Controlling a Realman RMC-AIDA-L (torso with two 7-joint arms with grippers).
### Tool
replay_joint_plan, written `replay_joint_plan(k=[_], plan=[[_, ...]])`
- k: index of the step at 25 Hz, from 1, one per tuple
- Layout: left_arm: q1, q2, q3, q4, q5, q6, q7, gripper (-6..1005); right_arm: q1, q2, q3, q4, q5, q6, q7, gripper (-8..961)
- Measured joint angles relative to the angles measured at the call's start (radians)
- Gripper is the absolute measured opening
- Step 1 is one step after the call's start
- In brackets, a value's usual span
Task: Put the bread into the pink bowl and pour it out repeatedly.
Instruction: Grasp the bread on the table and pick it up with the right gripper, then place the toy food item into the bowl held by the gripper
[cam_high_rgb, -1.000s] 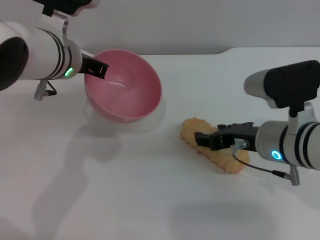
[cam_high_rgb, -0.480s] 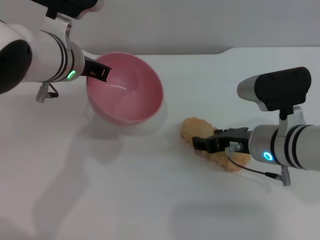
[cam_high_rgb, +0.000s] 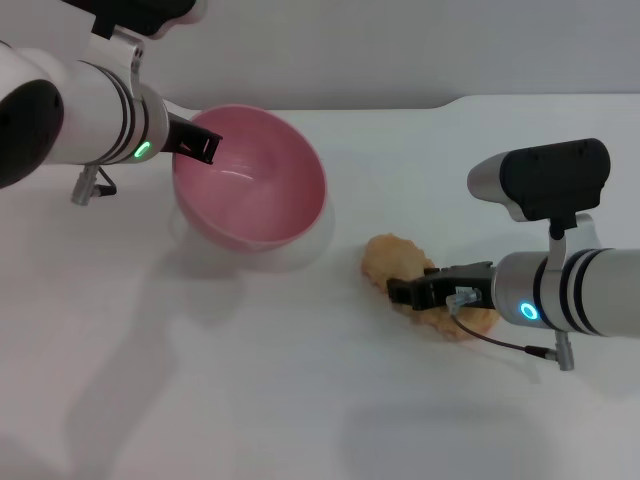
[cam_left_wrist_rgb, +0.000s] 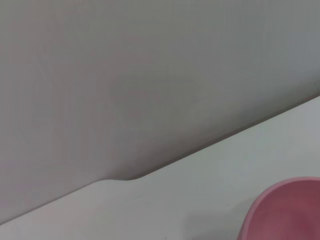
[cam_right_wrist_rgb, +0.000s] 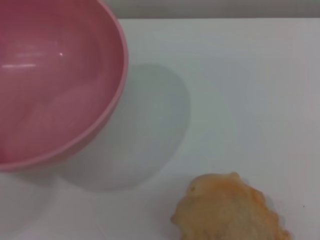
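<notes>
Bowl (cam_high_rgb: 250, 180): empty, tilted — my left tool (cam_high_rgb: 203, 146) pinches its rim.
Bread (cam_high_rgb: 425, 295): on tabletop (cam_high_rgb: 250, 380) — my right tool (cam_high_rgb: 408, 292) at it, grip unclear; loading pending.

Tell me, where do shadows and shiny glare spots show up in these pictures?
Head view: the pink bowl drops a soft shadow on the white table, and blurry arm shadows lie nearer the camera. Right wrist view: pale glare streaks inside the bowl, its wide grey shadow reaching toward the bread.

white table (cam_high_rgb: 250, 380); bread (cam_high_rgb: 395, 258) lying on it.
</notes>
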Motion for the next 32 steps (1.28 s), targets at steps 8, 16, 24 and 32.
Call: replay_joint_plan(k=[8, 16, 24, 32], plan=[[0.002, 0.001, 0.000, 0.002, 0.000, 0.000, 0.006, 52, -0.003, -0.003, -0.006, -0.023, -0.008, 0.019, -0.028, 468], [0.007, 0.001, -0.008, 0.000, 0.000, 0.000, 0.022, 51, -0.045, -0.005, 0.015, -0.126, -0.033, 0.035, -0.040, 399], [0.012, 0.001, -0.012, -0.014, -0.002, 0.011, 0.024, 52, -0.121, -0.002, 0.096, -0.338, -0.099, 0.102, -0.042, 355], [0.005, -0.001, 0.001, -0.068, -0.080, 0.068, 0.036, 51, -0.102, -0.002, 0.113, -0.499, -0.119, 0.118, -0.050, 314]])
